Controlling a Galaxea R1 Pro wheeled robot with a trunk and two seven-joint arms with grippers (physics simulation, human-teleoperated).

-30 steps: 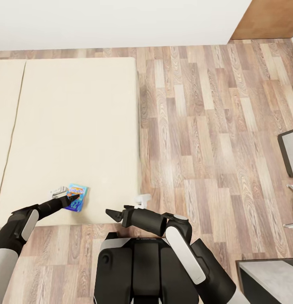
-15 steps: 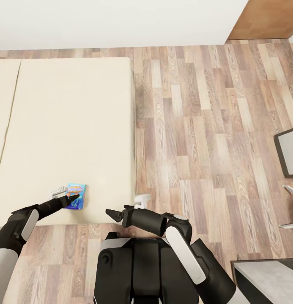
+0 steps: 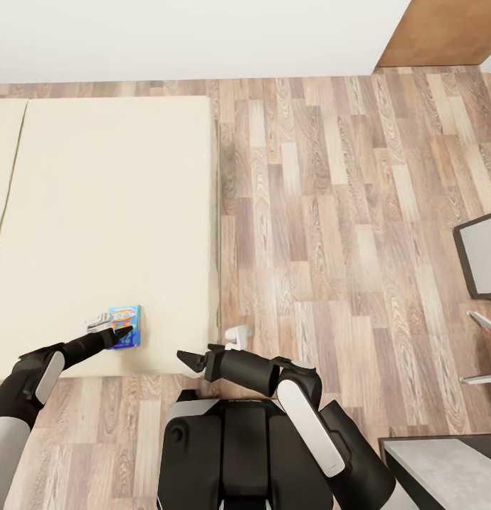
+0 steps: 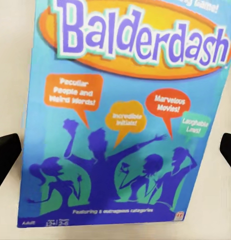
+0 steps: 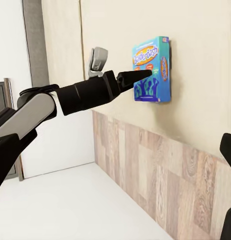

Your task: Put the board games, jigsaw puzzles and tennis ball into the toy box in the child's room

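Observation:
One board game (image 3: 126, 324), a small blue box printed "Balderdash" (image 4: 125, 115), lies flat near the front right corner of the cream bed (image 3: 103, 212). My left gripper (image 3: 123, 331) hovers right over it, open, with one dark fingertip (image 4: 6, 157) past each side of the box. The right wrist view shows the same box (image 5: 151, 70), with a left fingertip (image 5: 138, 75) at its face. My right gripper (image 3: 190, 361) is open and holds nothing. It sits in front of my trunk, just off the bed's front edge.
Wood-plank floor (image 3: 330, 212) stretches to the right of the bed as far as a white wall (image 3: 188, 35) and a brown panel (image 3: 443, 32). A dark-framed grey object (image 3: 482, 255) stands at the right edge. The grey table corner (image 3: 443, 467) is at the lower right.
The whole view has shifted, so the bed sits further left in the picture. The board game has stayed under my left gripper and turned squarer. The arms hold the same pose.

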